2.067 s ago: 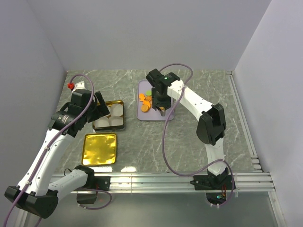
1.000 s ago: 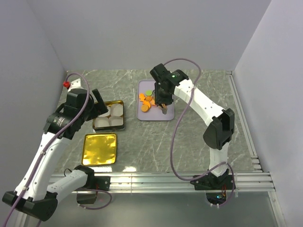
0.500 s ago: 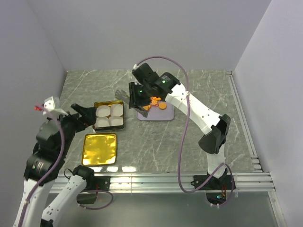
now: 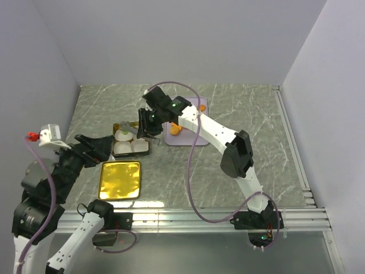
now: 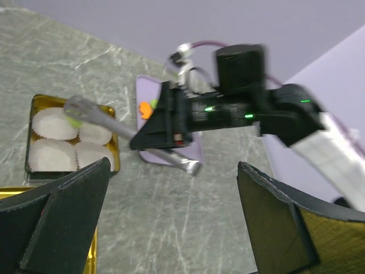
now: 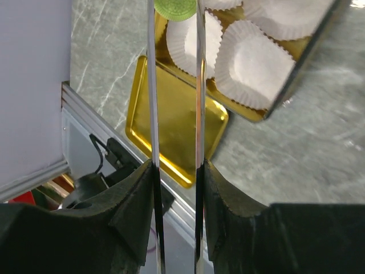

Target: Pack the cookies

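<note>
My right gripper (image 4: 149,121) is shut on a pair of metal tongs (image 4: 134,130). In the right wrist view the tongs (image 6: 174,85) run up between my fingers (image 6: 225,188) and pinch a lime green cookie (image 6: 175,8) at their tips. The cookie hangs over a white paper cup (image 6: 188,37) in the gold tin (image 4: 132,154). It also shows in the left wrist view (image 5: 74,119). Orange cookies (image 4: 175,129) lie on the purple tray (image 4: 188,138). My left gripper (image 4: 97,147) is open and empty, held above the near left of the table.
The gold tin lid (image 4: 120,180) lies flat in front of the tin. The tin holds several white paper cups (image 4: 140,146). The right arm stretches across the table's middle. Walls close in the back and both sides; a metal rail runs along the near edge.
My right arm has swung left from the purple tray to over the tin, carrying the green cookie in the tongs. My left arm has pulled back from the tin toward the near left.
</note>
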